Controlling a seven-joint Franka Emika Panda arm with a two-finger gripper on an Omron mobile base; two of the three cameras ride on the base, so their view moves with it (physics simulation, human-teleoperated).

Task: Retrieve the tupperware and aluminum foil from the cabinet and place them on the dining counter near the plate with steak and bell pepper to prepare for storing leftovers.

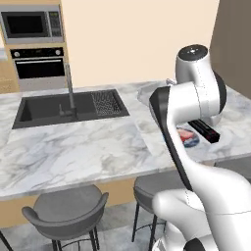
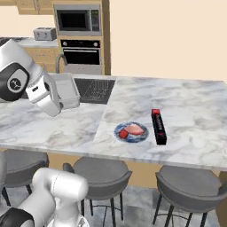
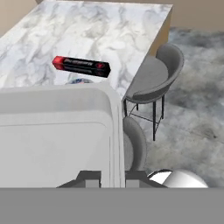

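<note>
Hand [image 3: 113, 176] grips tupperware [image 3: 57, 135] above dining counter [image 2: 186, 106].

Marble dining counter [image 2: 186, 106]: black sink [image 1: 44, 109] inset far left; plate [image 2: 131, 132] near front edge, foil box [image 2: 158, 126] just right of it.

tupperware [image 3: 52, 131] pale grey | aluminum foil [image 2: 158, 126] black, red ends | dining counter [image 2: 186, 106] white-grey marble
</note>
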